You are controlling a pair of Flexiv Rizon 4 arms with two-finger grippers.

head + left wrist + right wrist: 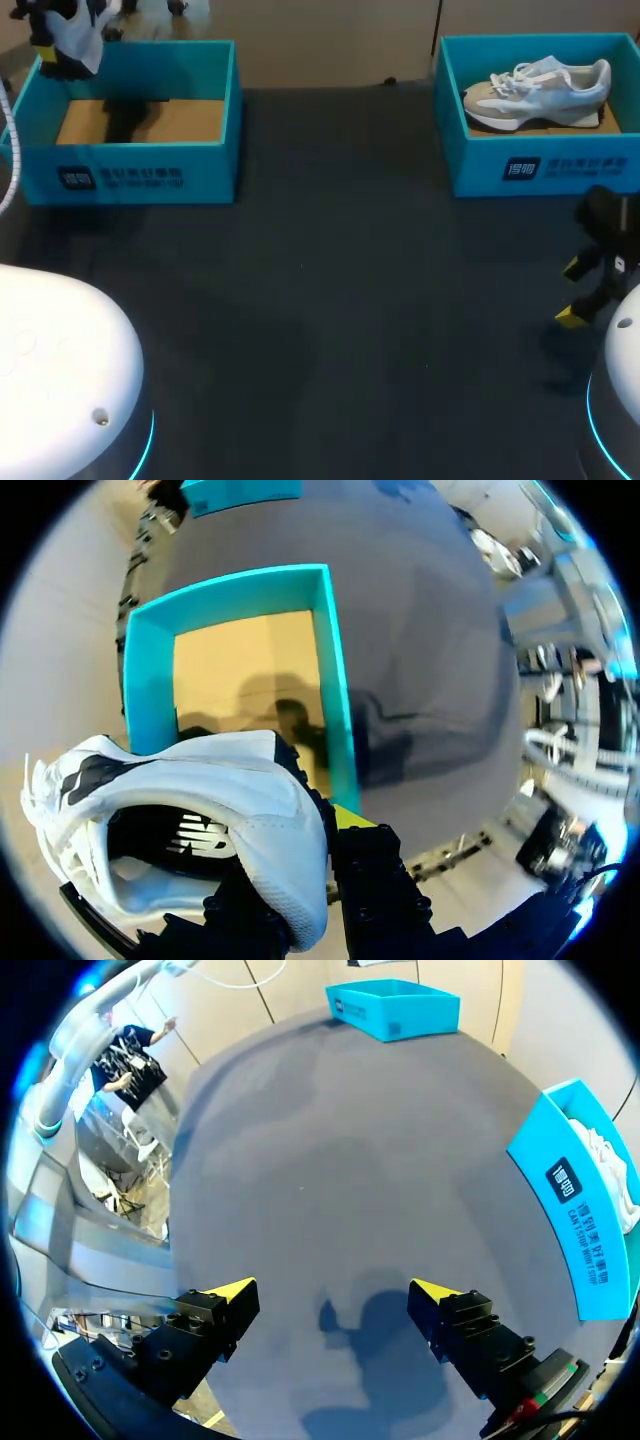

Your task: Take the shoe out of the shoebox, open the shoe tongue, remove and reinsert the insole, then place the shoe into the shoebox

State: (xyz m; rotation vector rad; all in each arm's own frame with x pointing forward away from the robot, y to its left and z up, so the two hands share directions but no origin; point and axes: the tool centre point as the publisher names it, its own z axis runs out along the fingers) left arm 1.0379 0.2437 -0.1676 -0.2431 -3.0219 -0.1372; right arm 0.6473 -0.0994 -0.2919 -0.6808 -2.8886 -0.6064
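Note:
My left gripper hangs over the far left corner of the left blue shoebox, shut on a white shoe. In the left wrist view the white shoe hangs by its heel collar in the gripper, above the left shoebox, whose cardboard floor is bare. One yellow fingertip shows; the other is hidden by the shoe. A second grey-and-white shoe lies in the right shoebox. My right gripper stands open near the table's right edge, with nothing in the gripper.
The dark table stretches between the two boxes. In the right wrist view the right shoebox stands beside the gripper and the left shoebox lies far ahead. The white robot bases fill the near corners.

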